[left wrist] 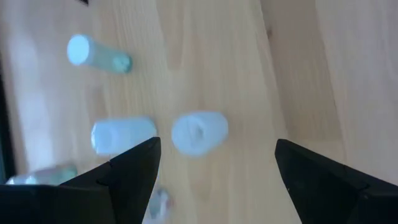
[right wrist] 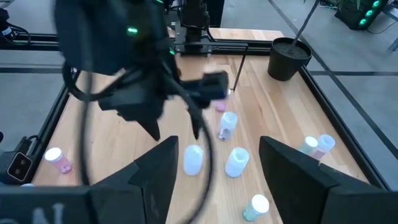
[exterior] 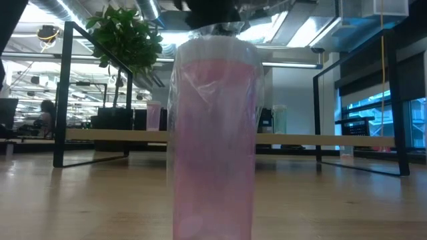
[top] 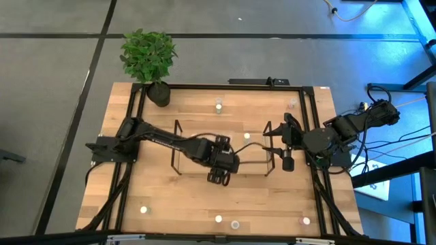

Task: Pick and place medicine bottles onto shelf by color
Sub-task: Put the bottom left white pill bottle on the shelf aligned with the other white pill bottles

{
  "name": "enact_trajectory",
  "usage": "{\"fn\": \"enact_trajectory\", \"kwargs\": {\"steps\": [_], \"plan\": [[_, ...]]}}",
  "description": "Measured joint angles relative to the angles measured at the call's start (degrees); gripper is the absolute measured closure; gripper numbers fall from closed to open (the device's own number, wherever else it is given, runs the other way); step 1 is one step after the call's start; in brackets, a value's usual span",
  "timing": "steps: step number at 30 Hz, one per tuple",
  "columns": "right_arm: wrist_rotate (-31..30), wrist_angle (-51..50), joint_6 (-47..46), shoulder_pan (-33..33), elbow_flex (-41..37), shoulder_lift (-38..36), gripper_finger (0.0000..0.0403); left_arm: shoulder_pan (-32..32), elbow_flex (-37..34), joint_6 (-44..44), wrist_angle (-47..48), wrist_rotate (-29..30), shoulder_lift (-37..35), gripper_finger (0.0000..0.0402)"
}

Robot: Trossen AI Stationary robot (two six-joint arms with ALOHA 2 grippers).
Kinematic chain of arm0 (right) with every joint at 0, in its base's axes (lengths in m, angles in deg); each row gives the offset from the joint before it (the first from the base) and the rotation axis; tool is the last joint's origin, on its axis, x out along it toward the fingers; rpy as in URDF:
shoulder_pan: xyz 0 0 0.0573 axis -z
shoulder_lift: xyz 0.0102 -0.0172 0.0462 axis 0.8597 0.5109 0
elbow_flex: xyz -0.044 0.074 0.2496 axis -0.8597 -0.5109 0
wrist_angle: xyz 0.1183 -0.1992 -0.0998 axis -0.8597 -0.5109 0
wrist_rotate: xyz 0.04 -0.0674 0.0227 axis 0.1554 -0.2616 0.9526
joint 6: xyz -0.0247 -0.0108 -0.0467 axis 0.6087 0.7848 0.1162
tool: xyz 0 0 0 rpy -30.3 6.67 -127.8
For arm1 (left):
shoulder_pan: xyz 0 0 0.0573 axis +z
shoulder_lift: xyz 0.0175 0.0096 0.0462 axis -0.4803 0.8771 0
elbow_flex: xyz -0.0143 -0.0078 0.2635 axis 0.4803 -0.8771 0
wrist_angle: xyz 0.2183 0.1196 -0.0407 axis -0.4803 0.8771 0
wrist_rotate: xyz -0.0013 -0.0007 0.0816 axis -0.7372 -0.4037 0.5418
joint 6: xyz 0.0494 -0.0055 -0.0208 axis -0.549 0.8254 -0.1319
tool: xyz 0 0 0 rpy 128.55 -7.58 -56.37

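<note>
Left wrist view: left tool [left wrist: 214, 155] wide open, holding nothing, poised above a pale bottle [left wrist: 199, 132] standing on the shelf [top: 178, 146]. Right tool [right wrist: 214, 165] open, empty, near shelf's right end.

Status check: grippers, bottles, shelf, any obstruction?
Left gripper open over bottles on shelf. Right gripper open, empty, beside shelf. Pink bottle blocks the low view.

A potted plant [top: 148, 58] (leafy, in a dark pot) stands at the wooden table's [top: 163, 197] far-left corner.
</note>
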Motion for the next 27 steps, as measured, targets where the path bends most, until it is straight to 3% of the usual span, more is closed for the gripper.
{"fn": "enact_trajectory", "kwargs": {"steps": [8, 27], "plan": [[0.0, 0.0, 0.0, 0.0, 0.0, 0.0, 0.0178, -3.6, -0.2, 9.5, 8.1, 3.5, 0.0, 0.009], [0.0, 0.1, 0.0, 0.0, 0.0, 0.0, 0.0178, 1.0, -11.6, 5.3, -6.1, -8.1, 0.0, 0.009]]}}
